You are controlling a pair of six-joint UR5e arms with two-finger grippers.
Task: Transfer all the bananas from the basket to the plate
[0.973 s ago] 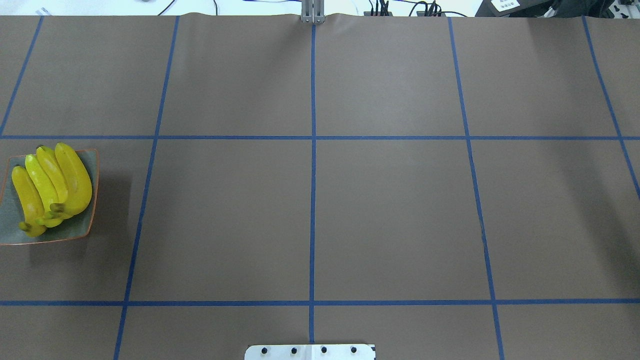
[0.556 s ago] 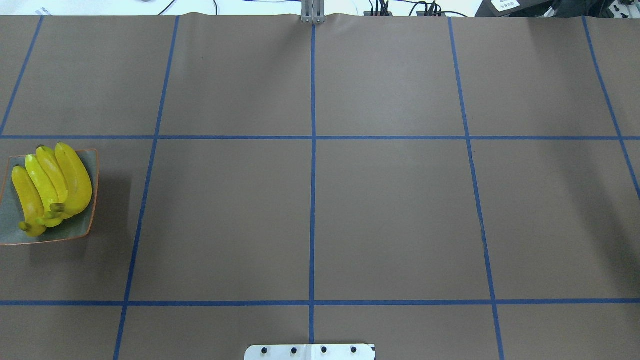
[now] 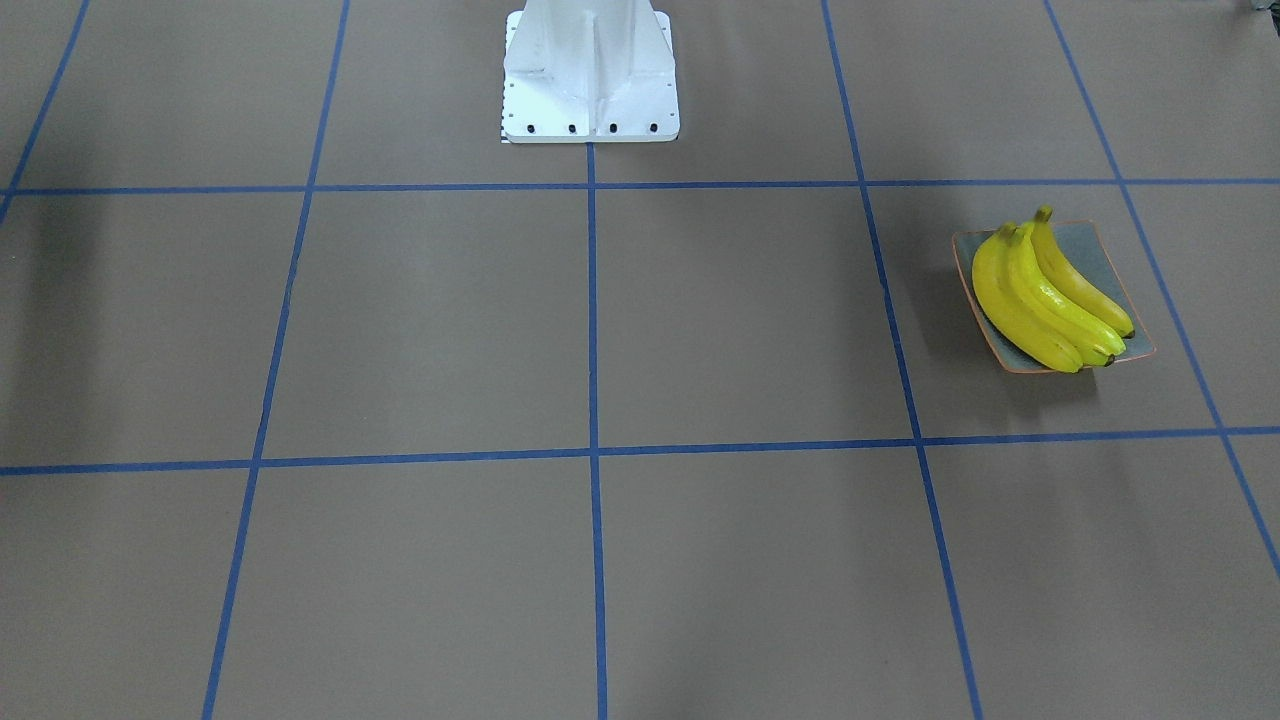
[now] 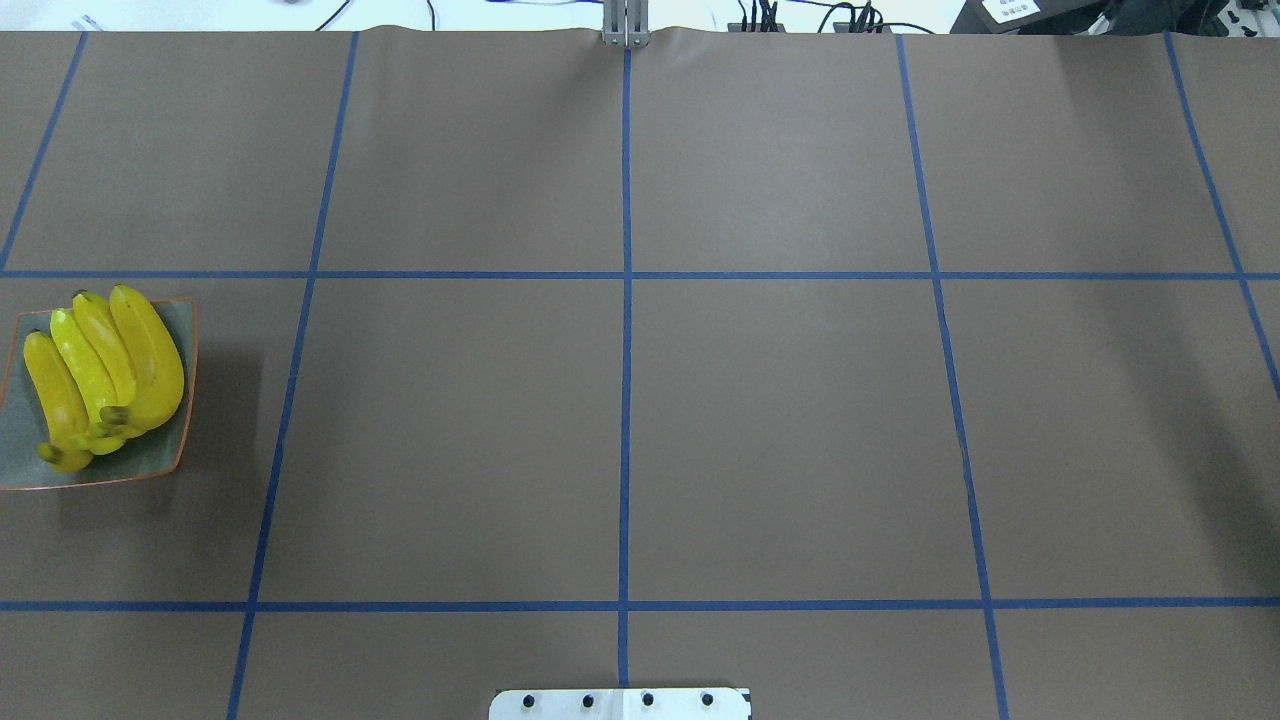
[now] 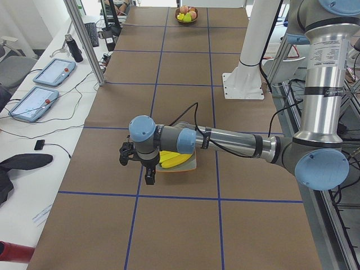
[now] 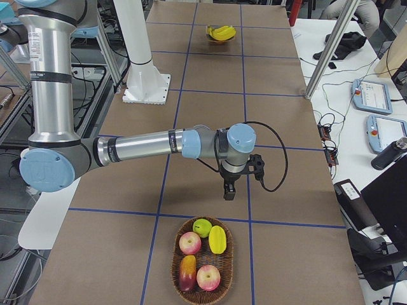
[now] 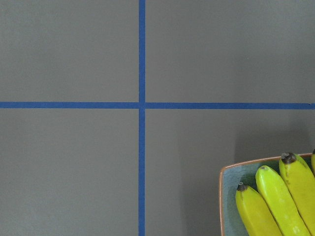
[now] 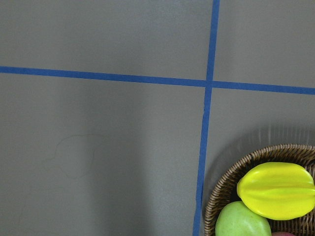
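Note:
Several yellow bananas (image 4: pixel 105 375) lie as a bunch on the grey-green plate (image 4: pixel 160 460) at the table's left edge; they also show in the front view as bananas (image 3: pixel 1045 295) on the plate (image 3: pixel 1095 245). The left gripper (image 5: pixel 149 178) hangs just beside the plate (image 5: pixel 191 167), and I cannot tell whether it is open or shut. The wicker basket (image 6: pixel 175 254) at the right end holds apples, a green fruit and a yellow star fruit. The right gripper (image 6: pixel 227 190) hovers just beyond the basket; I cannot tell its state. Neither wrist view shows fingers.
The white robot base (image 3: pixel 590 70) stands at mid-table. Blue tape lines grid the brown table cover (image 4: pixel 620 400). Tablets and cables lie on the side bench (image 5: pixel 39 95). A black garment and pendants sit beside the table (image 6: pixel 375 95).

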